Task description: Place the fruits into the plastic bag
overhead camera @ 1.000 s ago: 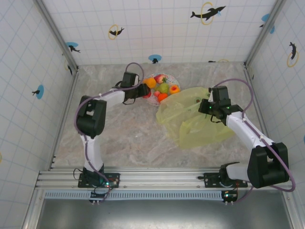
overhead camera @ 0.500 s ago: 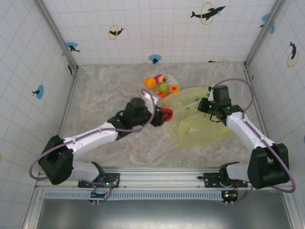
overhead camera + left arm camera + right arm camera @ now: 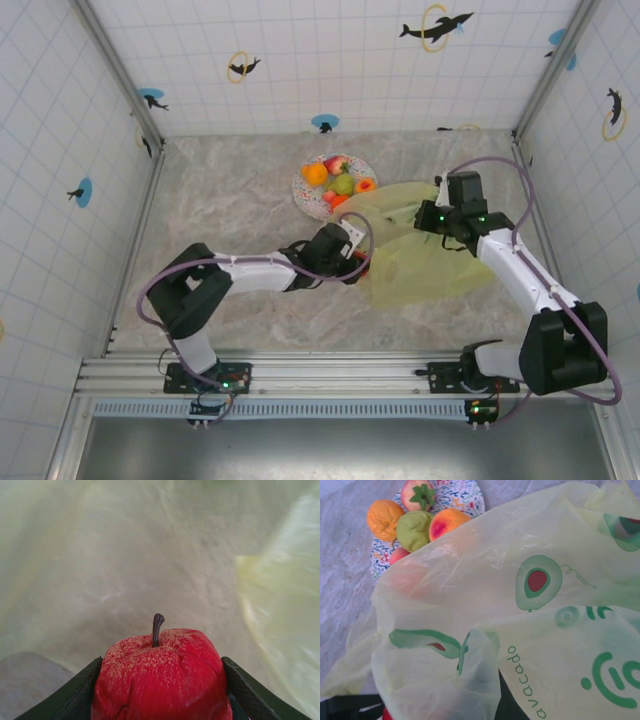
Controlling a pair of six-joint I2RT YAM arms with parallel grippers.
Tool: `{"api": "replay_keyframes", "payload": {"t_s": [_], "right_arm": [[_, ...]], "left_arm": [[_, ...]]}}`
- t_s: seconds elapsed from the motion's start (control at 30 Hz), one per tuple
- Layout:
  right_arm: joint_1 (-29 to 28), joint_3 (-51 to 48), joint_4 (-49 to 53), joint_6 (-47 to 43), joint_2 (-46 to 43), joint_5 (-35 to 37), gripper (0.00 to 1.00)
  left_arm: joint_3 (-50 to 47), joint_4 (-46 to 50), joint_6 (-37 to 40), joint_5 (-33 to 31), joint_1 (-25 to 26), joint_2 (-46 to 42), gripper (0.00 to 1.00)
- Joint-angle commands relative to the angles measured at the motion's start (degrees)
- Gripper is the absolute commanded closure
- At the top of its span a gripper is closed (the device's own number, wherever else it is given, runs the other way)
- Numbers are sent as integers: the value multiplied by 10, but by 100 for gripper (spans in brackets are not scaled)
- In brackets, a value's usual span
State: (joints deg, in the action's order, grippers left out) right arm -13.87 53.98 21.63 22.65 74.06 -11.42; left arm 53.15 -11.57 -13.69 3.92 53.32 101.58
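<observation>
The left gripper (image 3: 356, 262) clasped a red apple (image 3: 359, 263) between half-spread fingers (image 3: 75, 695), its pads pressed against both sides of the fruit, stem upright. In the left wrist view the red apple (image 3: 160, 680) sat against pale, translucent plastic and a patch of grey table. From above, that hand lay at the mouth of the plastic bag (image 3: 425, 260), at about 9 o'clock of the bag.

The right gripper (image 3: 432, 222) was clenched at the bag's 12 o'clock edge and appeared to pinch a fold of the film, though crumpled plastic (image 3: 485, 680) hid the fingertips from its own camera.

The other fruits (image 3: 340, 183) rested on a patterned plate (image 3: 303, 190) toward 12 o'clock of the table, just beside the bag's far corner: an orange (image 3: 385, 519), a green one (image 3: 414, 529), a peach (image 3: 447, 524) and a red one with a green leaf (image 3: 417, 494).

The bag lay on a grey marbled table (image 3: 230, 200), enclosed by white tiled walls (image 3: 300, 60) with dolphin stickers (image 3: 435, 25).
</observation>
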Motion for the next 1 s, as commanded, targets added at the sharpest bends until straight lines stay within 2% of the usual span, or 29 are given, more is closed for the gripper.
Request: {"api": "replay_keyframes", "payload": {"t_s": [0.0,0.1,0.27,0.4,0.53,0.77,0.97], "right_arm": [[1,31,47,-33,14,-38,100],[1,18,35,-22,10,-66,100],[2,-29,-52,50,-13,-135,100],[7,-65,-117,111,-34,-155,100],[21,-115,-188,174,-58,-162,100],[39,-144,-208,194,-75,-153,100],[50,-146,-196,184,-80,-144,100]], "left_arm": [[38,-47,-4,-45,-1,24,45],[57,-80,-32,-30,-1,46,44],[74,-160,-79,19,0,84,42],[88,-213,-120,52,4,119,40],[99,-274,-167,49,15,164,37],[151,-285,-192,49,22,219,28],[144,-271,-165,34,23,199,17]]}}
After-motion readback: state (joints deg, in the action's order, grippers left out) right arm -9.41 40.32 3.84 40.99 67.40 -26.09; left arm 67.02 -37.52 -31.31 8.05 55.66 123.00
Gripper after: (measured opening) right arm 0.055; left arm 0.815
